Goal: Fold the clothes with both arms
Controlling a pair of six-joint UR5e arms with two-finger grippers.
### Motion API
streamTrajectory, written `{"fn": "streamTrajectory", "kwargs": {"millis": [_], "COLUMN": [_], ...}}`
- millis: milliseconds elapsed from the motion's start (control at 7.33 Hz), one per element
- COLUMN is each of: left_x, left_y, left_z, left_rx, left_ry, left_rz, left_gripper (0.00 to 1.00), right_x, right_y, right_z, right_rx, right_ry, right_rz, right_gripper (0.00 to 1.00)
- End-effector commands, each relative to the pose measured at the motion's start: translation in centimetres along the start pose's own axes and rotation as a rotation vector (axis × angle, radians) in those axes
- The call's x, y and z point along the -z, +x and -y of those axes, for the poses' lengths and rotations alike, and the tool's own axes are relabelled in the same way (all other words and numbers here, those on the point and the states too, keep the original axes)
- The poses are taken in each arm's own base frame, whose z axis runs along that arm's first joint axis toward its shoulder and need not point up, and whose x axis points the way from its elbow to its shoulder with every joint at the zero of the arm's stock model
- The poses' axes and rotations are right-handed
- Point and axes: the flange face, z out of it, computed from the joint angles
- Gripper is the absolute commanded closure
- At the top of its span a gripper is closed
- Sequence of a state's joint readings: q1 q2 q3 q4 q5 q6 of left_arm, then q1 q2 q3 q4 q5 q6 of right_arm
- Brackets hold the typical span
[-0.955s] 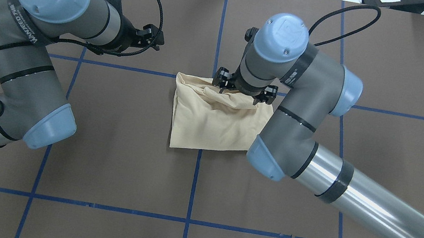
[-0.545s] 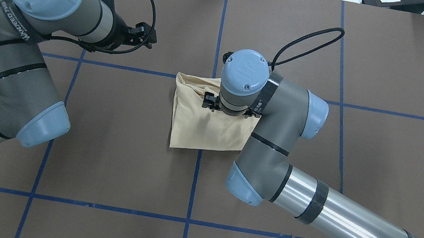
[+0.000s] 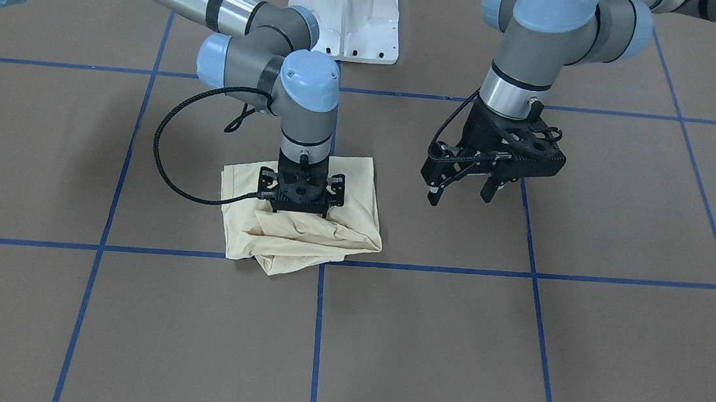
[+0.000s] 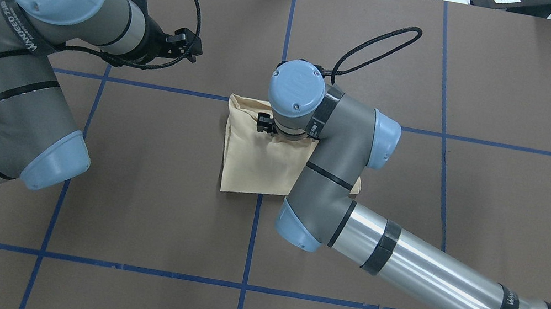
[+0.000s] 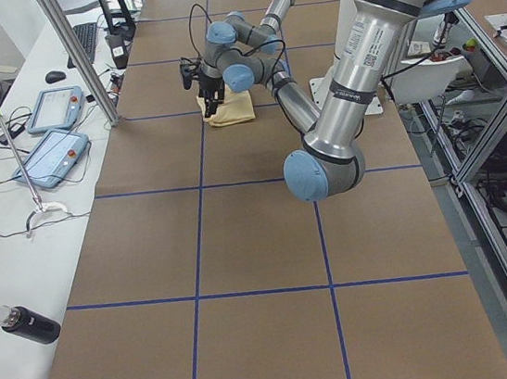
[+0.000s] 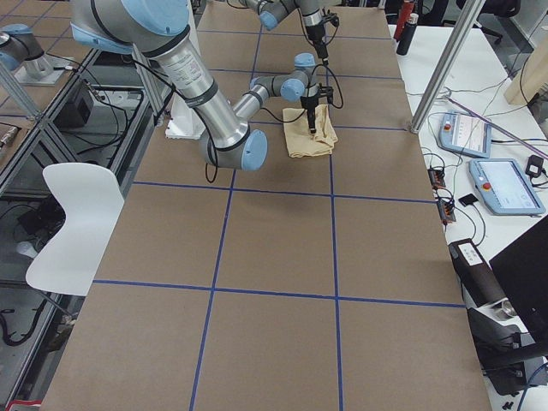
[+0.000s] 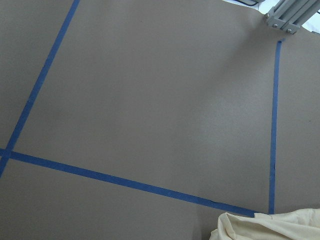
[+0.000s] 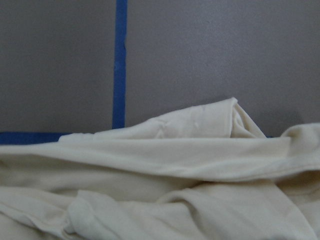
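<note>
The left hand [image 3: 460, 196] hangs above the bare desk [image 4: 136, 181] with its two fingers spread wide apart. We see nothing between them, and they touch nothing. It sits well apart from the T-shirt [image 4: 251, 167], off to that garment's left in the overhead view and beyond the blue tape line [image 4: 152, 86] that runs across the desk. Its wrist camera catches only one cream corner of the cloth at the lower right.

The T-shirt lies near the middle of the desk, folded into a rough, rumpled square. Its far edge lies along that tape line, and a second line passes under it.

The right hand [image 3: 299, 212] points straight down onto the far part of the shirt, its fingertips sunk in the loose folds. Its fingers stand wide apart and pinch no cloth. Its wrist camera shows creased fabric close up, with the desk and blue tape above it.
</note>
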State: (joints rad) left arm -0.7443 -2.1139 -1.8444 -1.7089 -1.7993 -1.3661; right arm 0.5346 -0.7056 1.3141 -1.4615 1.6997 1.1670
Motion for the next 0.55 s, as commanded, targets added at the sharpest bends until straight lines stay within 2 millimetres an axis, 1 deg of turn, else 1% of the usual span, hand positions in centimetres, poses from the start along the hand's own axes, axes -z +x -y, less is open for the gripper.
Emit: {"fn": "streamTrajectory", "kwargs": {"millis": [0, 136, 273, 409], "left_x": [0.3, 0.4, 0.4, 0.6], "left_y": [-0.1, -0.1, -0.1, -0.1], "left_z": [0.2, 0.3, 0.4, 0.4], "left_rx": [0.004, 0.007, 0.007, 0.009], "left_ry": [0.004, 0.007, 0.007, 0.008], "left_rz": [-0.002, -0.003, -0.004, -0.005], "left_gripper": [0.00, 0.00, 0.00, 0.00], "right_x": [-0.5, -0.3, -0.1, -1.1], "right_y": [0.2, 0.4, 0.6, 0.7], "right_z": [2.8, 5.0, 7.7, 9.4], "right_rx": [-0.003, -0.007, 0.003, 0.013], "right_ry": [0.029, 0.048, 0.074, 0.103], "right_rz": [-0.005, -0.005, 0.001, 0.027], "right_gripper": [0.05, 0.05, 0.05, 0.05]}}
